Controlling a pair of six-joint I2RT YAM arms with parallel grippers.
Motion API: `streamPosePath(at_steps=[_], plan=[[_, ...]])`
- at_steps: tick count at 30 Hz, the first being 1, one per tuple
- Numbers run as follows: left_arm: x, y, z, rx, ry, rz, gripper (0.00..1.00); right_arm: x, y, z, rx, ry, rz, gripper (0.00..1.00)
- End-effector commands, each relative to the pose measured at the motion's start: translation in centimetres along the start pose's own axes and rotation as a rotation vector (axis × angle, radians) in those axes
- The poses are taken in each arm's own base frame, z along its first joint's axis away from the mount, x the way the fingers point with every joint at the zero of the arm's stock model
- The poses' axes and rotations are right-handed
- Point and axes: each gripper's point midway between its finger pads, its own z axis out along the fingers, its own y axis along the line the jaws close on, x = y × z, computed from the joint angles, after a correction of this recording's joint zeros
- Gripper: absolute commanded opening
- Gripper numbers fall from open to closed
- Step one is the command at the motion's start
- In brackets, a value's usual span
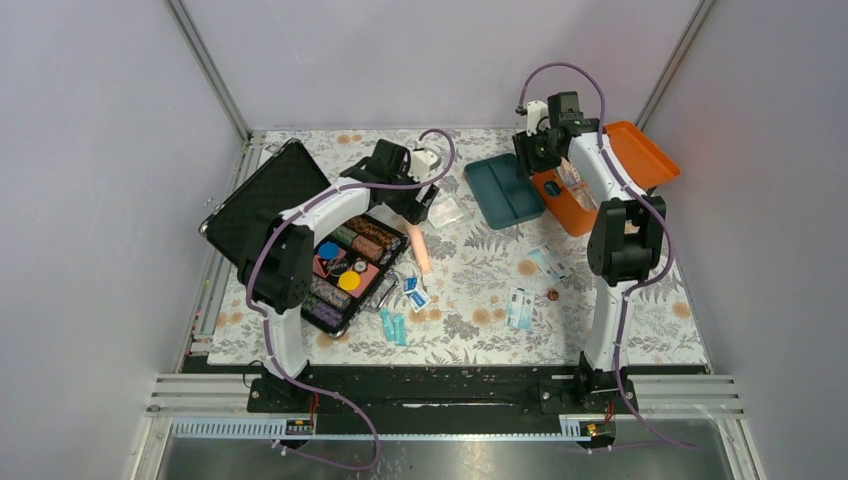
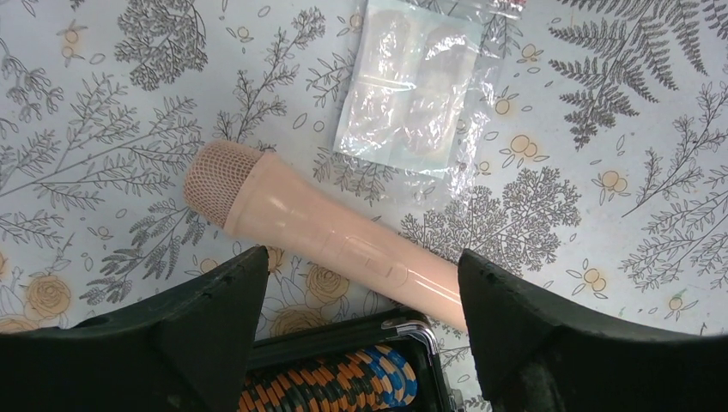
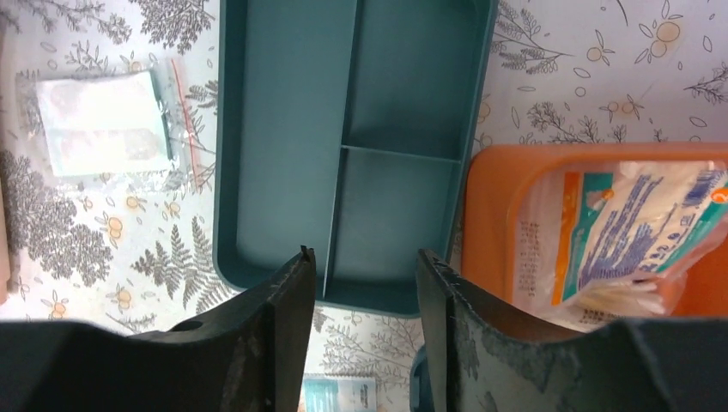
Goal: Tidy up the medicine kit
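Right jaws — over teal tray rim.

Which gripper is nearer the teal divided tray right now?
Right. The right gripper hovers at the edge of the teal tray; the left gripper is farther off, over the beige microphone beside the black case.

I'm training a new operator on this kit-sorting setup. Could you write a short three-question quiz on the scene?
1. True or false: the teal tray sits inside the orange box.
2. The left claw hovers over: A) peach microphone B) scissors C) a bottle.
3. Is the box's lid open or shut?
Key: 1 false, the tray lies on the table beside the box. 2 A. 3 open.
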Motion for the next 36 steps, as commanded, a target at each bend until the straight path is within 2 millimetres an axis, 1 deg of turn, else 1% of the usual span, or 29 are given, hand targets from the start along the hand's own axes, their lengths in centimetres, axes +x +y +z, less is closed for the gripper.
streamPosePath(at_steps=[1,4,8,12,14,17,27,32,34,36], plan=[[-0.7,1.3,-0.5,-0.028,-0.006,-0.018,0.80,-2.1,0.5,0.9,0.017,-0.034,-0.003,0.52],[-0.5,2.3,-1.4,-0.055,-0.002,-0.024,0.80,-1.3,0.6,2.4,0.029,0.002,-0.012,0.50],[-0.1,2.8,-2.4,-0.070,0.006,-0.033,0.80,0.0,0.3,4.3,0.044,0.059,-0.048,0.48],[0.5,2.8,-2.5,-0.073,0.017,-0.055,0.80,1.6,1.1,5.5,0.008,0.135,-0.124,0.46],[0.7,2.9,-2.4,-0.081,0.023,-0.057,0.80,2.6,1.4,6.0,-0.007,0.183,-0.155,0.47],[0.8,3.0,-2.5,-0.089,0.027,-0.059,0.80,3.5,1.4,6.5,-0.015,0.221,-0.164,0.49],[0.8,3.1,-2.4,-0.095,0.028,-0.062,0.81,4.8,2.2,7.6,-0.040,0.264,-0.194,0.48],[0.8,3.2,-2.4,-0.100,0.028,-0.061,0.81,5.1,2.3,7.9,-0.038,0.273,-0.191,0.47],[0.9,3.2,-2.4,-0.100,0.031,-0.063,0.81,4.8,2.4,7.8,-0.038,0.267,-0.199,0.47],[0.9,3.2,-2.4,-0.102,0.030,-0.063,0.81,3.9,2.9,7.5,-0.041,0.244,-0.218,0.48]])
